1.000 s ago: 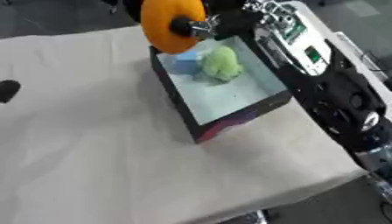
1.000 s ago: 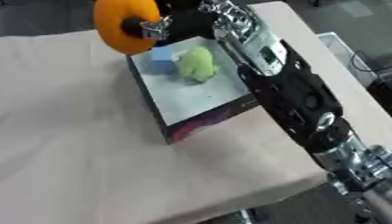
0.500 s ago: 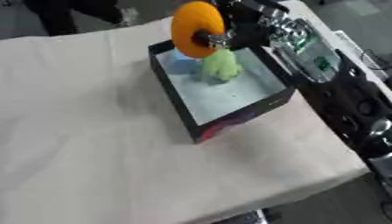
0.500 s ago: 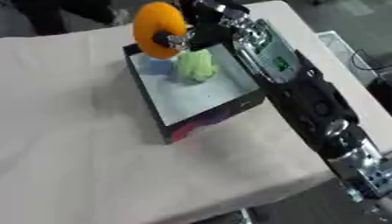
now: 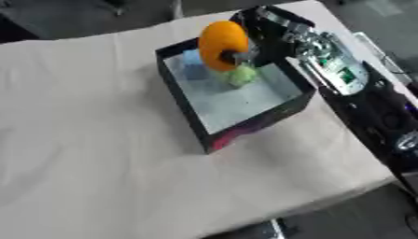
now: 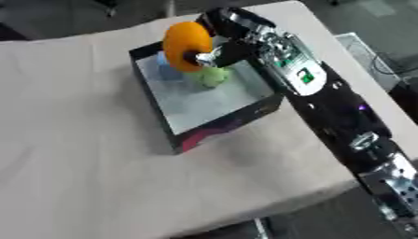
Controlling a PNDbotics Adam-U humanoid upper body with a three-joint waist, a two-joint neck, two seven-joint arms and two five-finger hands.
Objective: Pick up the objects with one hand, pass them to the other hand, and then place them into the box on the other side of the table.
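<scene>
The table (image 5: 81, 140) is covered with a pale cloth, and its left part is bare. A little to the right of the middle sits a black box (image 5: 249, 122) with low walls and a pale floor. One outer wall near the front corner has a pink and purple patch on it.

Inside the box, at the far end, lies a small blue thing (image 6: 167, 70), partly hidden. Just beside it, more to the right, lies a light green lumpy thing (image 5: 241, 75). I cannot tell what either one is.

Above the far end of the box hangs a round orange thing (image 5: 220, 45), like a ball or a fruit. It is up in the air and does not touch the box floor. The right hand (image 6: 219, 52) holds it, with its fingers curled round the side of the orange thing. The black and silver right arm (image 5: 351, 88) comes in from the right edge and runs along the right side of the box.

The left hand does not show in either view.

A second ago the orange thing was held over the far left corner of the box. Now it is farther over the inside, right above the green thing
</scene>
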